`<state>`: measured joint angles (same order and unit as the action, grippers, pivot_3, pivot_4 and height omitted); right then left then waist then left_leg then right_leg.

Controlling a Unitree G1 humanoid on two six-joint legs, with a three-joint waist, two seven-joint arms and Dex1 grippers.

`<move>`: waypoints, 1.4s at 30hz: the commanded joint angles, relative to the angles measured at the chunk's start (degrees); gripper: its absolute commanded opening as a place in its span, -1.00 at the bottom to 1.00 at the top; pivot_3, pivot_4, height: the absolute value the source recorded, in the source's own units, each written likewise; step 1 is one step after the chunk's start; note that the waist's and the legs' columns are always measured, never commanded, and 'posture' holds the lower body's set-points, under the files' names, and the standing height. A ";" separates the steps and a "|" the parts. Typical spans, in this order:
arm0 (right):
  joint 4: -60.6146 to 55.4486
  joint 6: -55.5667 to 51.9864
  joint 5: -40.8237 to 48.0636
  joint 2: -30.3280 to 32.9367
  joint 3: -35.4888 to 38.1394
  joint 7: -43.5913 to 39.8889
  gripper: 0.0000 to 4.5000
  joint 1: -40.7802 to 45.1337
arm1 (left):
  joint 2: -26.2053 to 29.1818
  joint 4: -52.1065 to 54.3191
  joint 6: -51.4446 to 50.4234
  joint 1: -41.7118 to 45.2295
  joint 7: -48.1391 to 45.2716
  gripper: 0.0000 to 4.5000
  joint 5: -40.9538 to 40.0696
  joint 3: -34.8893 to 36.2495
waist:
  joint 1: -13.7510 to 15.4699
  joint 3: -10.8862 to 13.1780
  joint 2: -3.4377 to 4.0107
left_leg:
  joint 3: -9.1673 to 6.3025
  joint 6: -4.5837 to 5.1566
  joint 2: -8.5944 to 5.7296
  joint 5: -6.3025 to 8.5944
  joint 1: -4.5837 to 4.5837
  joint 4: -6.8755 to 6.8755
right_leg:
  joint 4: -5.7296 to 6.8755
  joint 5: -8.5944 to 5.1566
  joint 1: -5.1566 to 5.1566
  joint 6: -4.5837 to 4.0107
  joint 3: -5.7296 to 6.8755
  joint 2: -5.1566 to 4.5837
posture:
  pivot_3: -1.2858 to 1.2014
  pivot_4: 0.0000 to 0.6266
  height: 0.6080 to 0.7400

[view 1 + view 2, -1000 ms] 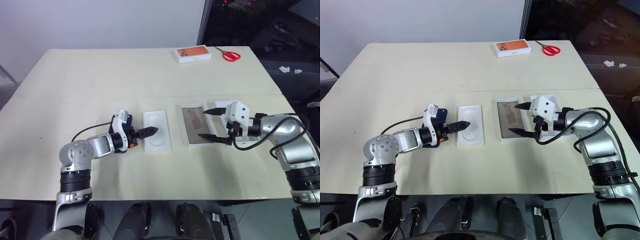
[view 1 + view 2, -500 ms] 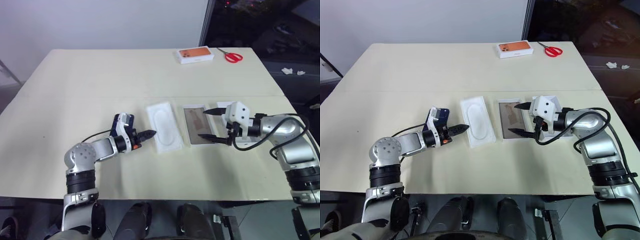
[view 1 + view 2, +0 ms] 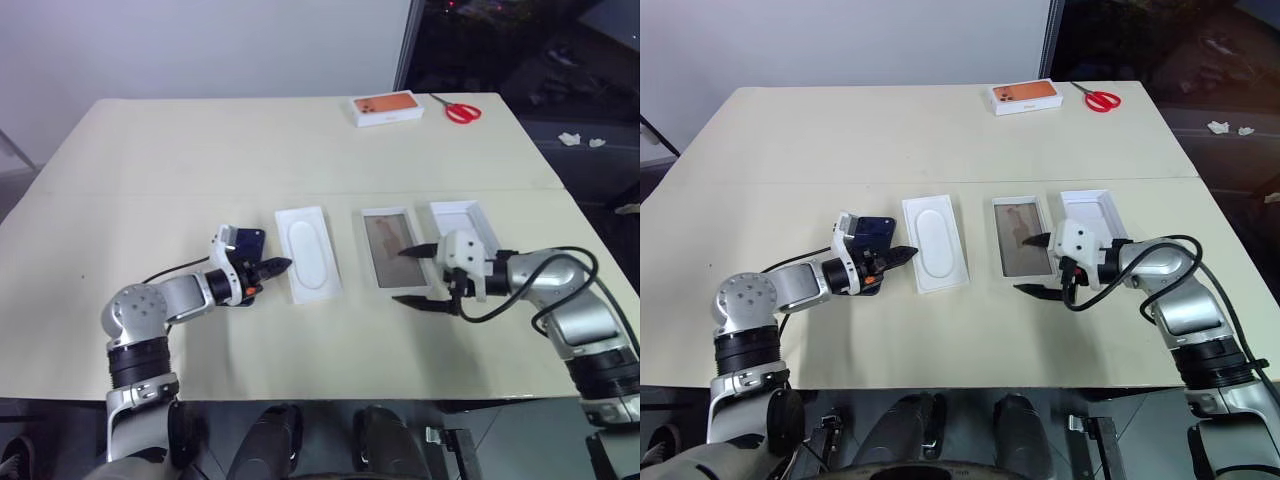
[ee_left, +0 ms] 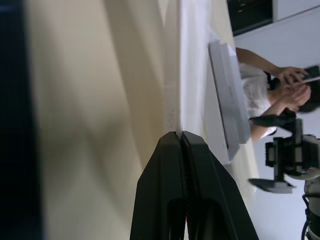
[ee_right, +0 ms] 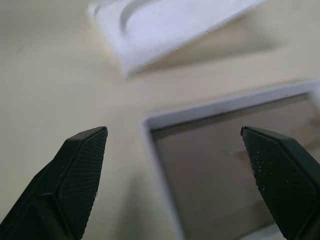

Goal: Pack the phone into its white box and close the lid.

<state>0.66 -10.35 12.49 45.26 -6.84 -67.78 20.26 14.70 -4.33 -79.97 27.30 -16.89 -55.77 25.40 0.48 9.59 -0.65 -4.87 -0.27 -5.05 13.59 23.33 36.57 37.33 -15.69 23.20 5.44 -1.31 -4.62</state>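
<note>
One table (image 3: 200, 150): one white box (image 3: 307, 252), left gripper (image 3: 284, 265) closed at its edge; one white-rimmed glossy box part before the wide-spread right gripper (image 3: 416, 276); one lid (image 3: 463, 222); one orange-printed box (image 3: 386, 108); one scissors (image 3: 459, 109).

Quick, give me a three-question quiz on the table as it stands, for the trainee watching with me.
1. True or false: the left gripper is open.
2. What lies beside the orange-printed box at the table's far edge? A) a pen B) red scissors C) a roll of tape
3. Which gripper stands open by the near end of the white-framed glossy panel?

Key: 1. False, its fingers are pressed together. 2. B. 3. The right gripper.
</note>
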 commanded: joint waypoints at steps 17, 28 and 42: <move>4.14 -2.78 -4.14 -1.01 -6.54 -6.02 -0.98 6.26 | 3.45 5.68 -0.52 2.01 -0.10 -1.00 -4.28 2.78 | 0.03 0.05 -0.08 | -0.01 -0.15 0.01 -0.07 0.02 -0.01 | -0.01 0.00 0.02 0.00 -0.02 -0.01 | 0.03 -0.52 1.00; -10.92 -12.61 -1.73 -11.28 -11.41 0.19 -0.98 4.01 | 2.31 2.52 -2.94 6.67 4.62 -1.00 -10.04 7.21 | 0.10 0.10 -0.18 | -0.06 -0.24 0.00 -0.12 0.06 0.00 | 0.00 0.00 0.08 0.00 0.00 -0.01 | 0.03 -0.52 1.00; -12.43 -13.02 5.70 -2.44 -1.32 -4.48 0.55 3.09 | 0.57 4.33 -4.50 4.60 5.53 -1.00 -12.13 3.17 | 0.18 0.13 -0.22 | -0.05 -0.04 -0.02 -0.01 0.06 0.00 | -0.01 0.00 0.06 0.00 0.03 -0.02 | 0.03 -0.52 1.00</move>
<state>-10.16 -23.18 15.40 41.27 -11.79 -70.74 23.52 15.46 -1.92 -84.45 31.78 -11.04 -66.47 29.48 0.66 9.71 -0.87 -4.92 -0.27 -5.07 13.60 23.39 36.57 37.32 -15.69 23.25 5.45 -1.28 -4.63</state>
